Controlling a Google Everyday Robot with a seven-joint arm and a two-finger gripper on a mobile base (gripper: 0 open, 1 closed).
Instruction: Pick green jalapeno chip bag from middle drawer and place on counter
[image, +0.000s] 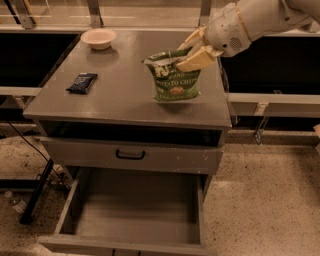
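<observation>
**Setting the chip bag down on the counter**

Releasing cleanly is what matters now. The green jalapeno chip bag (176, 82) stands upright, right of centre on the counter (125, 102), with its base on or just above the surface; I cannot tell which. My judgement is to let the base settle flat, then part the fingers and lift straight up, so the crinkly top does not snag and tip the bag.

Counted left to right:
- one small dark packet (81, 82) at the left
- one pale bowl (98, 38) at upper left
- one shut drawer front (130, 155) with a black handle
- one middle drawer (135, 215), pulled out and bare, at the bottom
- one bag
- one gripper (192, 54) at upper right, pinching the bag's whitish top
</observation>
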